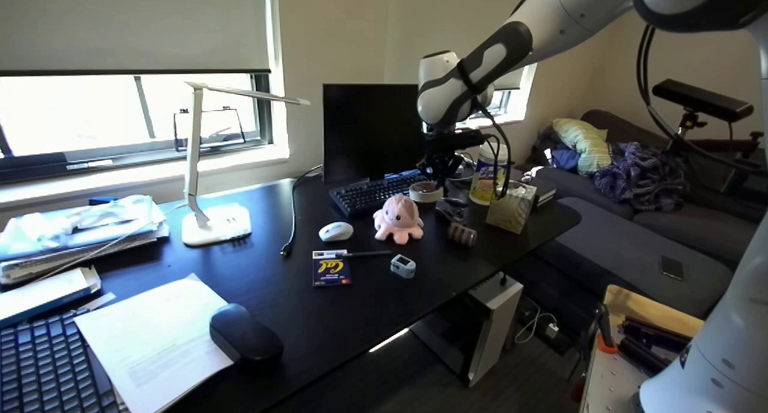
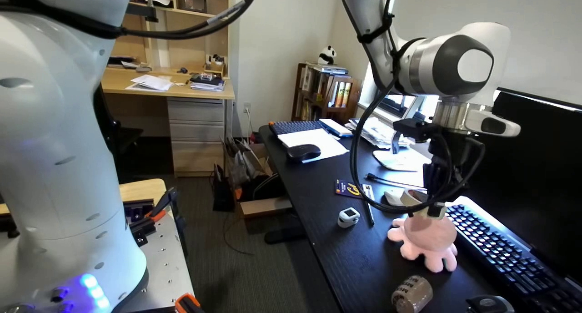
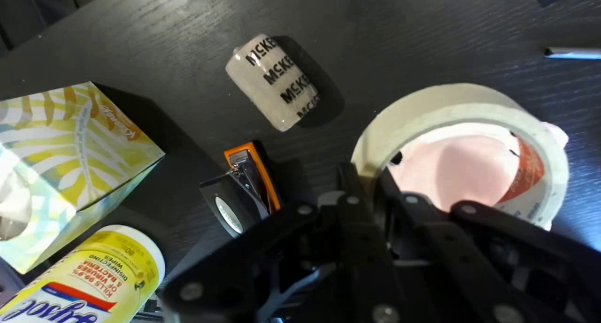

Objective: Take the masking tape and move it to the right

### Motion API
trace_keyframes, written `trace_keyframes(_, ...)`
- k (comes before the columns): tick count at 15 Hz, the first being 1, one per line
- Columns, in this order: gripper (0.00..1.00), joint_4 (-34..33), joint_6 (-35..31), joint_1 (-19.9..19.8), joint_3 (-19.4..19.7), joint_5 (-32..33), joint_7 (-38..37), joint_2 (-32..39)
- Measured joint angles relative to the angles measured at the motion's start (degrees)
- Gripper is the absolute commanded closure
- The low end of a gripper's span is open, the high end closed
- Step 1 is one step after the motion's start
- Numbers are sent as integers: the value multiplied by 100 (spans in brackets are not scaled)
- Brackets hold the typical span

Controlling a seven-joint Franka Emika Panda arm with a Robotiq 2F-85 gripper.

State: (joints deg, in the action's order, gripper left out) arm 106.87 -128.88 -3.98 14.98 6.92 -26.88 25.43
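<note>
One flat, tan ring of masking tape (image 3: 469,112) is held in the black two-fingered gripper (image 3: 368,175), its fingers (image 3: 349,187) clenched on the ring's wall, one inside the hollow and one outside. The ring is raised off the black, wood-grained desk (image 1: 360,311); in an exterior view it overlaps the head of the pink plush octopus (image 2: 429,235), and the wrist view shows that toy through the hollow. Between the octopus and a leaf-patterned cardboard tissue box (image 3: 75,144) lie a beige cylindrical roll (image 3: 274,83) with dark lettering and a small black-and-orange hinged tool (image 3: 244,187), both apart from the octopus. Well apart from the octopus, on the tissue box's side, is a yellow wipes canister (image 3: 103,271) with a white lid. A white plastic mouse (image 1: 336,232) lies just beside the octopus, and a long black keyboard (image 1: 372,192) lies between the octopus and a flat black monitor (image 1: 367,131). In an exterior view, before the octopus's face, are a small white device (image 1: 402,268) with a dark screen, a dark blue card (image 1: 331,274) with yellow lettering and a slim dark pen (image 1: 369,254).
</note>
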Motion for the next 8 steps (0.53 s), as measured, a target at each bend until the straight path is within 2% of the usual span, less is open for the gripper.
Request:
trace_keyframes(2, 90, 0, -67, -4, -60, -10, 0, 54)
trace_keyframes(3, 96, -3, -67, -4, -82, -11, 0, 53)
trace_keyframes(8, 96, 27, -67, 79, -7, 232, -173, 33)
